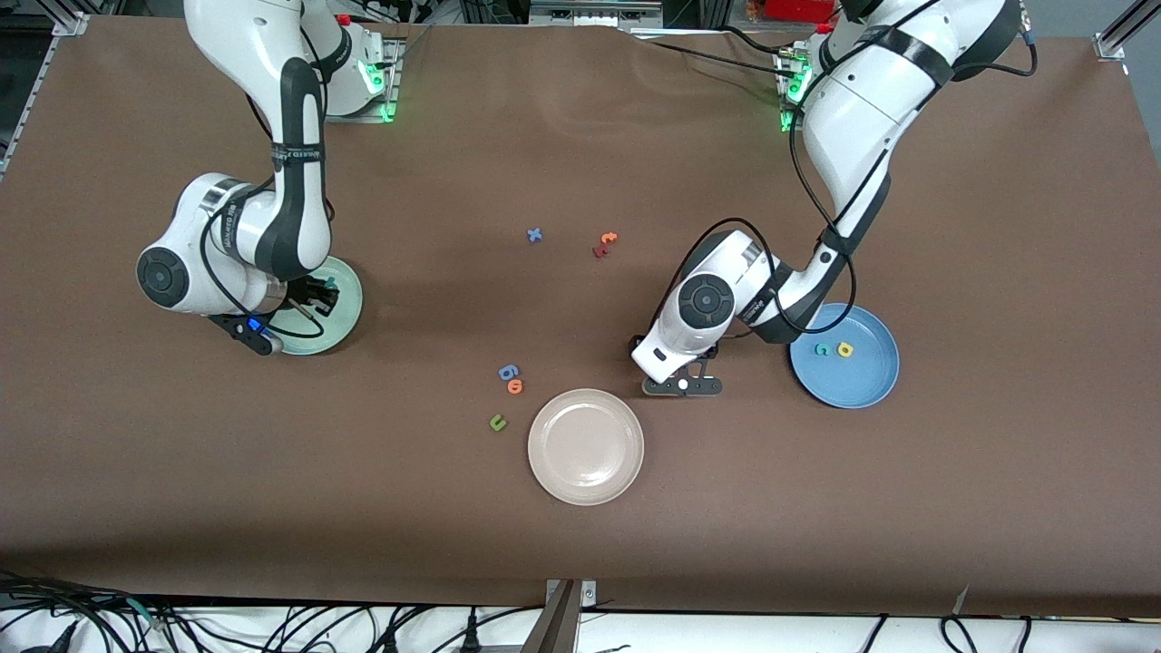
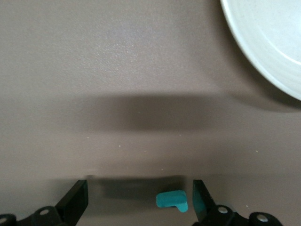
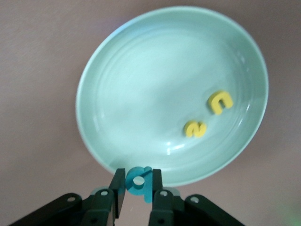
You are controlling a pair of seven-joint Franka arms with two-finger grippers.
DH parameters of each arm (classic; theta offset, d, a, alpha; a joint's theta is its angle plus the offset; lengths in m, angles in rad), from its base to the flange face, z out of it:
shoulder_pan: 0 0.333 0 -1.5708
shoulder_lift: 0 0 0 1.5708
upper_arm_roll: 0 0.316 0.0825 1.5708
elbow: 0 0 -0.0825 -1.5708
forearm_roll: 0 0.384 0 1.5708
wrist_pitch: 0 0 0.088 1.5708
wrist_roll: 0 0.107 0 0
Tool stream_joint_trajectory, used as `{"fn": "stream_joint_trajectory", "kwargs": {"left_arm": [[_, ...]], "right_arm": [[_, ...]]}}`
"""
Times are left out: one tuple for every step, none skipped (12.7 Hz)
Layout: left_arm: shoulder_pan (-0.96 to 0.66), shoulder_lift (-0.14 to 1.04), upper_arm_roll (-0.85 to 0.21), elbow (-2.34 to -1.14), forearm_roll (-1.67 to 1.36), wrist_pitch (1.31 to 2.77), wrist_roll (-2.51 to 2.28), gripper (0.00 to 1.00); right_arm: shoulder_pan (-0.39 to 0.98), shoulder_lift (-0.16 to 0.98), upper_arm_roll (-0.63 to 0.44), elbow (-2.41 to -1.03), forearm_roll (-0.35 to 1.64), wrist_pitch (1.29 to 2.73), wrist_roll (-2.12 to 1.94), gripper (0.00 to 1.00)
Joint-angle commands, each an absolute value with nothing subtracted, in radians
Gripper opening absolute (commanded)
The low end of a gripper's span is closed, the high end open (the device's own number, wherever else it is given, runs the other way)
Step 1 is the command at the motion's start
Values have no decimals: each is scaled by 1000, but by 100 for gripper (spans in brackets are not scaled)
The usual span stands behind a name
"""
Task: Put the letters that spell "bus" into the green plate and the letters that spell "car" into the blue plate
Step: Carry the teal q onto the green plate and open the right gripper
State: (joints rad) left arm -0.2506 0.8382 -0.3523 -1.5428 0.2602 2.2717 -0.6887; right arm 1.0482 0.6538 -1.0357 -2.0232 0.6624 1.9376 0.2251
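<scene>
I have the right gripper (image 3: 138,181) pinching the teal b (image 3: 138,184) over the rim of the green plate (image 3: 141,84). The yellow s (image 3: 195,129) and yellow u (image 3: 220,102) already lie inside. To do this step well, I would carry the b further in over the bowl before letting go, so it cannot tip off the edge.

The left gripper (image 2: 139,197) is down at the table with its jaws spread around the teal r (image 2: 172,200). The r lies close to 1 finger, so I would centre before closing. It is between the beige-white plate (image 1: 586,446) and the blue plate (image 1: 871,381).

Count:
- 3 plates
- 2 letters in the green plate and 1 held
- 2 in the blue plate, the teal c (image 1: 822,349) and the yellow a (image 1: 844,349)
- 1 r on the table
- 6 strays: blue x (image 1: 534,235), orange t (image 1: 608,238), dark red letter (image 1: 599,251), blue g (image 1: 508,372), orange letter (image 1: 515,386) and green u (image 1: 497,422)
</scene>
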Motion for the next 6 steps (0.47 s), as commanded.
{"fn": "stream_joint_trajectory", "kwargs": {"left_arm": [[-281, 857, -337, -1508, 282, 2264, -729, 94], [-281, 857, -337, -1508, 284, 2264, -729, 93], [-281, 857, -337, -1508, 284, 2264, -729, 89], [-287, 857, -337, -1508, 284, 2264, -729, 84], [-294, 857, -337, -1508, 284, 2264, -730, 77], [-295, 857, -337, -1508, 284, 2264, -730, 71]], "right_arm": [[1059, 683, -1014, -2051, 666, 2020, 202, 14], [1045, 684, -1000, -2051, 667, 2035, 202, 14], [1036, 684, -988, -2049, 670, 2037, 201, 18], [1029, 684, -983, -2049, 670, 2045, 199, 30], [1028, 684, -983, -2049, 670, 2045, 190, 57], [1028, 684, -983, -2048, 670, 2043, 183, 87]]}}
